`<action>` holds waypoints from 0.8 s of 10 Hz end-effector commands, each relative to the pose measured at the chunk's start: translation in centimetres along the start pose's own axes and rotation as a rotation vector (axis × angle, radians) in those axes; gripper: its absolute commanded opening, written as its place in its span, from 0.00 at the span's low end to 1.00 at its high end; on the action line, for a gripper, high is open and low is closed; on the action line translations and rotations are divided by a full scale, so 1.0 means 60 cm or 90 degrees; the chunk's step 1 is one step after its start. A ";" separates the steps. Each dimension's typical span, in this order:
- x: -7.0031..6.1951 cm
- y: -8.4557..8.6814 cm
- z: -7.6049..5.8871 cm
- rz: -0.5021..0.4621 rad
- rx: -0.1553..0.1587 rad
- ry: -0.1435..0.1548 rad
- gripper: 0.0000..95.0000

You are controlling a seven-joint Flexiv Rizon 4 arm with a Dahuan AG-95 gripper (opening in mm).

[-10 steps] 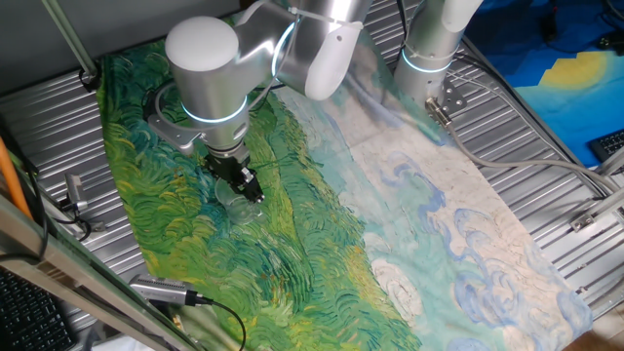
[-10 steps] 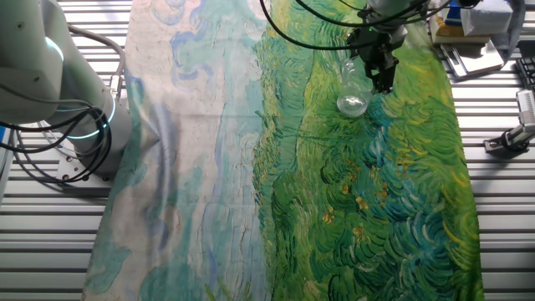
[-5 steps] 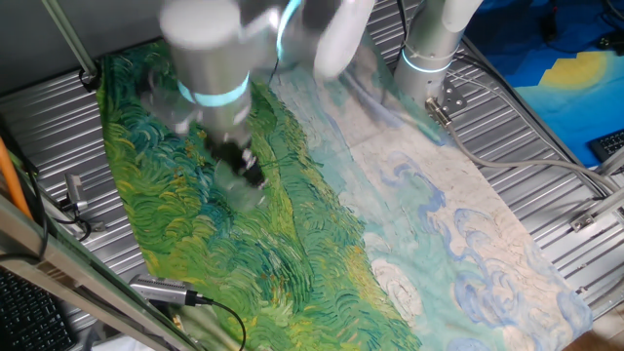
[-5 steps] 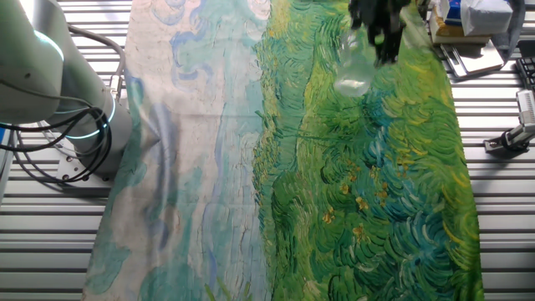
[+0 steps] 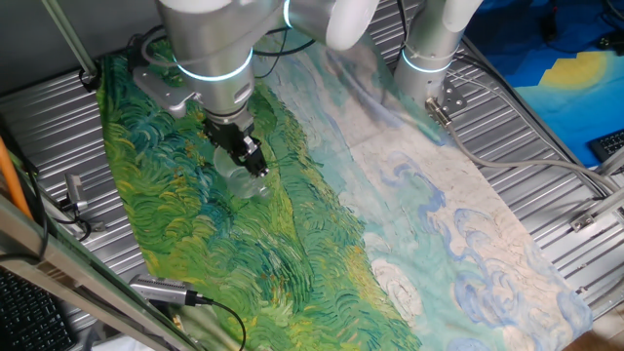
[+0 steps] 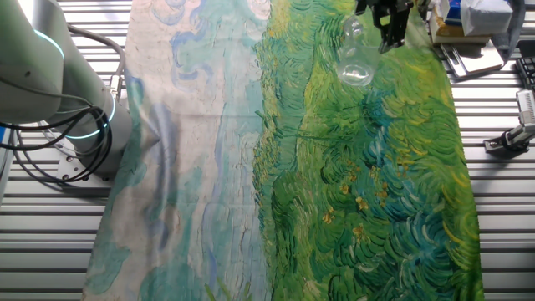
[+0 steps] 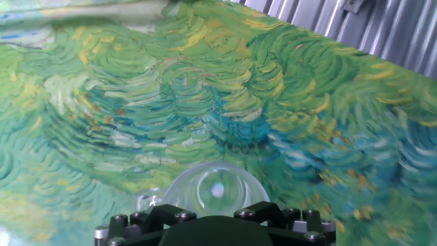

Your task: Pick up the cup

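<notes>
Right now the arm hangs over the green end of the painted cloth (image 5: 292,253), its big silver joint with the glowing blue ring straight above the wrist, and the black gripper (image 5: 244,161) pointing down and a little toward the cloth's middle. The cup (image 5: 252,183) sits at the fingertips, clear and hard to make out; in one fixed view it shows only as a pale round shimmer just below the black fingers (image 5: 250,154). In the other fixed view the cup (image 6: 354,60) reads better: a glassy body tilted on its side, its round rim turned down toward the cloth, with the gripper (image 6: 391,32) up against its upper part near the top edge of the picture. The fingers appear closed on the cup, and it looks lifted off the cloth. From the hand view the cup (image 7: 215,191) is directly ahead of the gripper body, its round end facing the lens, the swirling green and yellow pattern behind it.

Around the work, a second arm's white base (image 5: 429,49) with its own blue ring stands at the far side of the cloth, well apart. A cabled probe (image 5: 161,290) lies on the ribbed metal table (image 5: 546,146) by the near edge, and a small metal clamp (image 5: 76,200) sits off the cloth's left side.
</notes>
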State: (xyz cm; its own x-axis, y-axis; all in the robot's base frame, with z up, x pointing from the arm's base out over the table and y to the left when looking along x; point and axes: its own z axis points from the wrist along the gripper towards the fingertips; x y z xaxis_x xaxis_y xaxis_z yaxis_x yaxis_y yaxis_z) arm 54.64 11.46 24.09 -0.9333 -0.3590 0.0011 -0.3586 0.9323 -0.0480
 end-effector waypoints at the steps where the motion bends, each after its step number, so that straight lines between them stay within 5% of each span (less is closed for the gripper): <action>1: 0.001 0.001 -0.001 -0.001 -0.002 0.001 0.00; 8: 0.004 0.003 -0.005 0.009 0.005 0.003 0.00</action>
State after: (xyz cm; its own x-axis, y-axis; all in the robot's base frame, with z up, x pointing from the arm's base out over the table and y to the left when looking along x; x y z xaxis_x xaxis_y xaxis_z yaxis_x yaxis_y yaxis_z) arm 54.22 11.50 24.41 -0.9388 -0.3444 0.0038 -0.3440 0.9372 -0.0576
